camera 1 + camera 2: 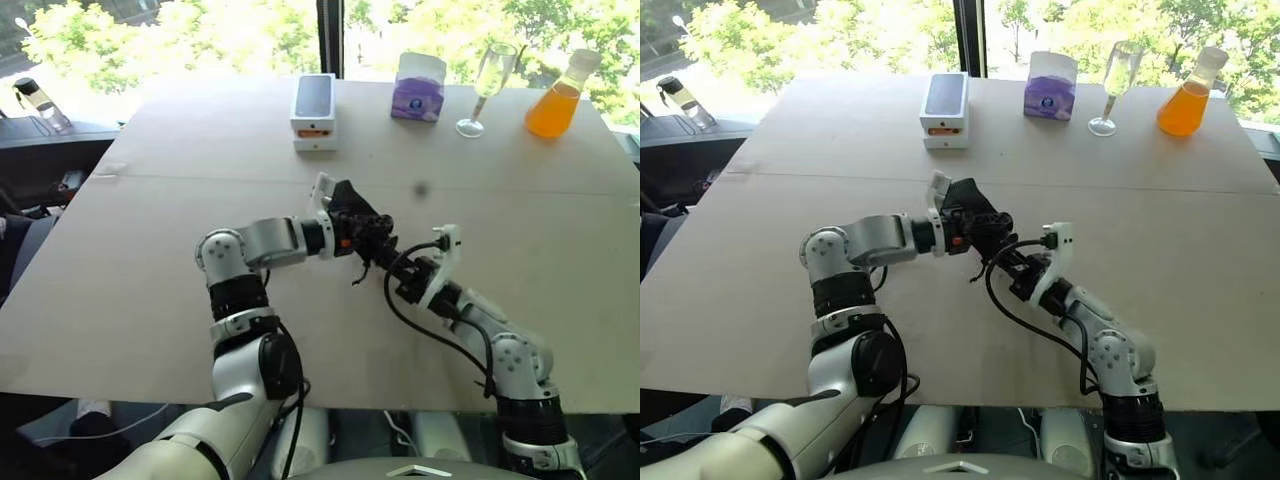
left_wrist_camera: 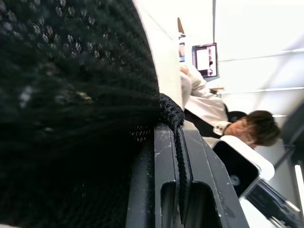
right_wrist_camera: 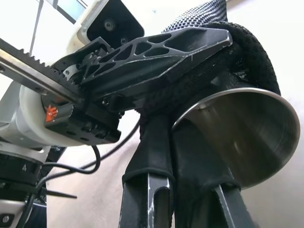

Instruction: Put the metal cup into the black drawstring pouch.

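- Pale wood table (image 1: 150,300) spreads across both eye views, and the two arms meet above its middle.
- Along its far edge stand a white box (image 1: 313,111), a purple tissue pack (image 1: 418,87), a tall clear glass (image 1: 489,86) and a flask of orange liquid (image 1: 557,98), all well apart from the arms.
- A person in a white shirt (image 2: 204,104) shows in the left wrist view, beyond the table.
- The black drawstring pouch (image 1: 362,226) hangs in the air between the two grippers; the left gripper (image 1: 372,238) is clenched on its fabric, a fold pinched between the fingers (image 2: 166,180).
- The right gripper (image 3: 190,156) is clamped on the rim of the metal cup (image 3: 247,137), which lies tilted with its shiny open mouth just beside the pouch's mesh, touching it.
- A thin cord (image 1: 358,274) dangles from the pouch.
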You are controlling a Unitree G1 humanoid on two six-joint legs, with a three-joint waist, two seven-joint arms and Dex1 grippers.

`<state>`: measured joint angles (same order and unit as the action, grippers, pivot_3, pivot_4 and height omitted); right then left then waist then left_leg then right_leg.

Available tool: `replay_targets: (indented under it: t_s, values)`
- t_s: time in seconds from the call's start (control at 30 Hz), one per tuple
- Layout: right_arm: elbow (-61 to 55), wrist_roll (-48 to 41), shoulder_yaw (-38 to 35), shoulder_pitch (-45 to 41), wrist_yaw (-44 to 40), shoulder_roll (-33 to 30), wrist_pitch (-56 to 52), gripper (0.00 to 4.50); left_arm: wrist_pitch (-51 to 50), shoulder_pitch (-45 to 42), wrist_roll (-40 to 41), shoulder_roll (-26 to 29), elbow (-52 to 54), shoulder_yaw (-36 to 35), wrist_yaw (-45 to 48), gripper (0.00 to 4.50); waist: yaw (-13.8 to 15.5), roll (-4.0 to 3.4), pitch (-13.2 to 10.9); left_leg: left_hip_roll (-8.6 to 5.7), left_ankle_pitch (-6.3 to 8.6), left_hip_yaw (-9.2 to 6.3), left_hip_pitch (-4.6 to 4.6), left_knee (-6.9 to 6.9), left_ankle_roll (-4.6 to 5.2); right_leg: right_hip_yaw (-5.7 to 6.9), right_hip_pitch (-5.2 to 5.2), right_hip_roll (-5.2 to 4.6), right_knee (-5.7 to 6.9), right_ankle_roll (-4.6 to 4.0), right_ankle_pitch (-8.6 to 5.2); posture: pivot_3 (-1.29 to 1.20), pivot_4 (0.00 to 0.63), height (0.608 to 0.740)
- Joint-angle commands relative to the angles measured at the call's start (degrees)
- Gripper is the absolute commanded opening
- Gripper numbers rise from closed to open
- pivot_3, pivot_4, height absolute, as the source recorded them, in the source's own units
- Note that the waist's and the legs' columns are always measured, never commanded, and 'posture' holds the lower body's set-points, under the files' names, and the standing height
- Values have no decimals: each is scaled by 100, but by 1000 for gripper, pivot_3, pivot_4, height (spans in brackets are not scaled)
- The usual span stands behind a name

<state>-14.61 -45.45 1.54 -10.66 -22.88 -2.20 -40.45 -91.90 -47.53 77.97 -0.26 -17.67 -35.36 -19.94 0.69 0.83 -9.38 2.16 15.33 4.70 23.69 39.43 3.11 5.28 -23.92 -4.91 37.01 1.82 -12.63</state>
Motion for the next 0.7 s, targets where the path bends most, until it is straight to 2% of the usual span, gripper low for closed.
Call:
replay_targets:
  t_s: [0.03, 0.13, 0.2, 0.27, 0.4, 0.53, 0.7]
  values:
    - [141, 12, 199, -294, -368, 178, 249, 60, -39, 28, 965, -76, -146, 231, -458, 0, -2, 0, 0, 0, 0, -1, 0, 0, 0, 1, 0, 0, 0, 0, 0, 0, 150, 737]
    - [433, 4, 117, -417, -481, 290, 325, 60, 186, 283, 1928, 85, -127, 690, -896, 0, -2, 0, 0, 0, 0, 0, -1, 0, 0, 0, 0, 0, 0, 0, 0, 0, 150, 737]
    - [538, -137, -37, -479, -488, 377, 297, 60, 664, 566, 2847, 259, 21, 1192, -1398, 0, -3, 0, 0, 2, 0, -1, -2, -1, 0, -5, 0, -2, 1, -1, 0, 0, 150, 737]
    - [614, -289, -232, -543, -477, 428, 256, 60, 1031, 814, 3399, 440, 229, 1556, -1671, 0, -2, 0, 0, 3, 0, -3, 0, -1, -1, -16, 0, -5, 1, -2, 1, 0, 150, 737]
    - [752, -462, -476, -646, -435, 479, 215, 60, 1309, 1163, 3503, 572, 607, 1875, -1612, 0, 14, 0, 0, -1, -1, -3, 0, 0, -1, -20, 2, -7, 2, -3, 1, 0, 150, 737]
    - [834, -59, -116, -777, -683, 393, 312, 60, 1484, 1218, 3503, 500, 774, 2046, -1501, 0, 3, -1, 0, -4, -1, 0, -3, 1, -1, -2, 3, -2, 1, -2, 1, 0, 150, 737]
    - [1089, 464, 390, -1049, -1026, 592, 654, 60, 1562, 1119, 3503, 248, 783, 2081, -1407, 0, 1, -1, 0, -5, -1, -1, -3, 0, -2, 1, 3, 3, 1, -2, 1, 0, 150, 737]
